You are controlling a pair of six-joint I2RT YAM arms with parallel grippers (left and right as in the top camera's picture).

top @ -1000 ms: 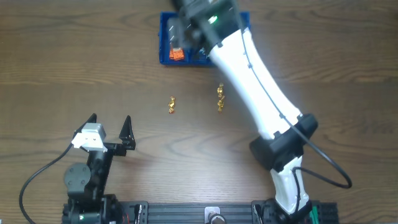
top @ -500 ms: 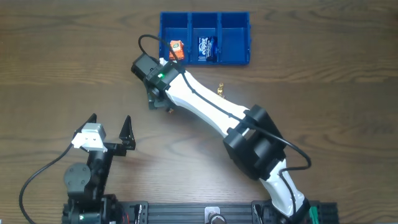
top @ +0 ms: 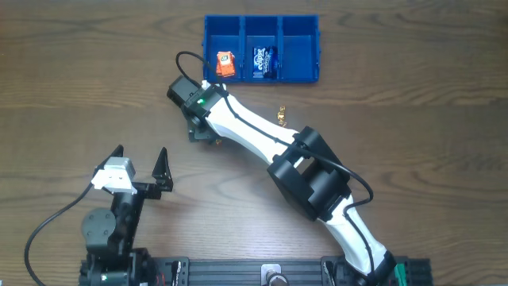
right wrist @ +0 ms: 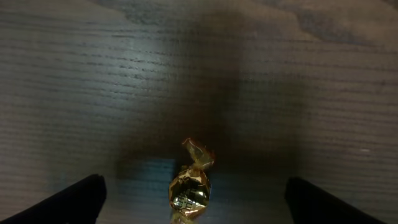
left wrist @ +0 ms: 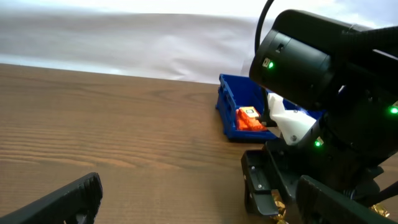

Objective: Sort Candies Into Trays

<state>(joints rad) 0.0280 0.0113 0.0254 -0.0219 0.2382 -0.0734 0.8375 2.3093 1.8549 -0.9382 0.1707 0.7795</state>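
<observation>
A gold-wrapped candy lies on the wooden table between the open fingers of my right gripper, which is down low around it. From above, the right gripper sits left of centre, just below the blue three-compartment tray. The tray holds an orange candy in its left compartment and a blue candy in the middle one. Another gold candy lies beside the right arm. My left gripper stands open and empty at the near left. In the left wrist view the right gripper stands over the gold candy.
The right arm's white links stretch diagonally across the table's middle. The tray's right compartment has nothing in it. Bare wood lies to the left and to the far right of the arm.
The right arm swung down from over the tray to the left gold candy, and its gripper now sits low around it. The left arm has not moved.
</observation>
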